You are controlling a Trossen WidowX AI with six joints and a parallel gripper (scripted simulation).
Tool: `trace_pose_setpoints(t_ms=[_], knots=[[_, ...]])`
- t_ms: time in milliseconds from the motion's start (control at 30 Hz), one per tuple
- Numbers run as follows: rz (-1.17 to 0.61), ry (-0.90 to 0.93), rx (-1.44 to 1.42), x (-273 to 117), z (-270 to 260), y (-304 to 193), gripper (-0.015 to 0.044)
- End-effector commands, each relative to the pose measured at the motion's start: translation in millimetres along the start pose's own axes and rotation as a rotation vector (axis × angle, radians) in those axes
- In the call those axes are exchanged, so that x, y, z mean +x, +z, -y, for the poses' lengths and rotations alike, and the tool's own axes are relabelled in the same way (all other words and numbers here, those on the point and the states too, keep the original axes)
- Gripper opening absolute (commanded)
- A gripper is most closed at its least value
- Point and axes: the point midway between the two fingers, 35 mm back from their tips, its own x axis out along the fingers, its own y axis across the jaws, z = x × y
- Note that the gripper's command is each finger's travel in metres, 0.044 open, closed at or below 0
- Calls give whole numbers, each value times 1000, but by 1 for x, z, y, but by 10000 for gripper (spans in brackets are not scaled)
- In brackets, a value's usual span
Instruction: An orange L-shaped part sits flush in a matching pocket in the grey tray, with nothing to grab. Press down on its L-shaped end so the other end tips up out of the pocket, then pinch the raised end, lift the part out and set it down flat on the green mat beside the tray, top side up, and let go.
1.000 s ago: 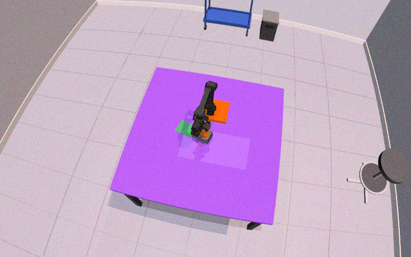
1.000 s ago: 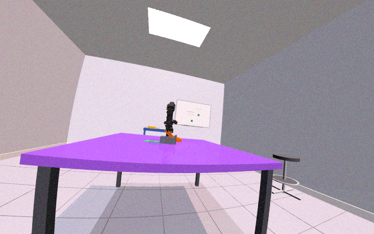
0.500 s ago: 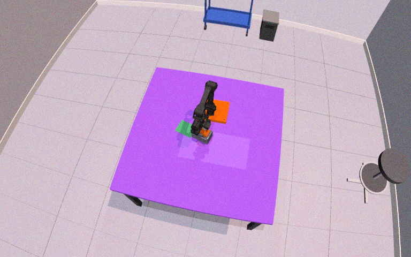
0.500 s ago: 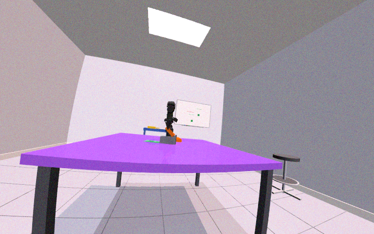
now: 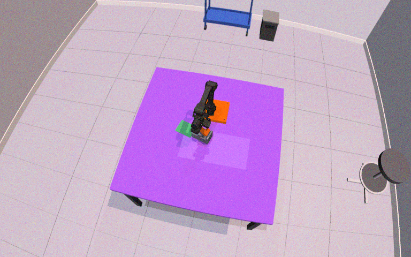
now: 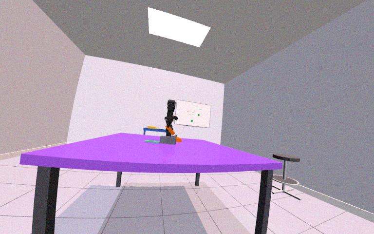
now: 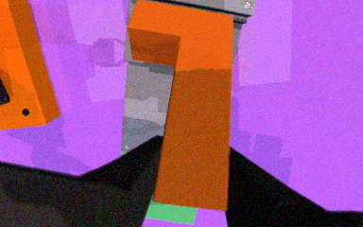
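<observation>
My gripper [image 7: 191, 148] is shut on the orange L-shaped part [image 5: 206, 131] [image 6: 170, 130] [image 7: 203, 99], with one black finger on each side of its straight end. The part is tilted: the pinched end is high and the L-shaped end hangs lower. In the exterior view it is above the grey tray [image 5: 206, 137] [image 6: 167, 140] [image 7: 144, 90], its low end just over the tray's top edge. The green mat [image 5: 181, 127] [image 6: 150, 141] [image 7: 171, 214] lies beside the tray, partly hidden by the arm in the top view. The fingertips are hard to see in the top and exterior views.
An orange plate [image 5: 221, 111] [image 6: 178, 139] [image 7: 28, 85] lies by the arm's base, on the far side of the tray. All of this is on the purple table [image 5: 169, 178] [image 6: 110, 154]. A paler rectangle on the table top reaches the tray's near side.
</observation>
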Motion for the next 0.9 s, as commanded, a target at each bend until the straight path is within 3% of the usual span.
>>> trace_pose_setpoints(t_ms=[0, 867], knots=[[5, -8, -2, -5, 1, 1, 0], [-2, -8, -2, -1, -4, -81, 0]])
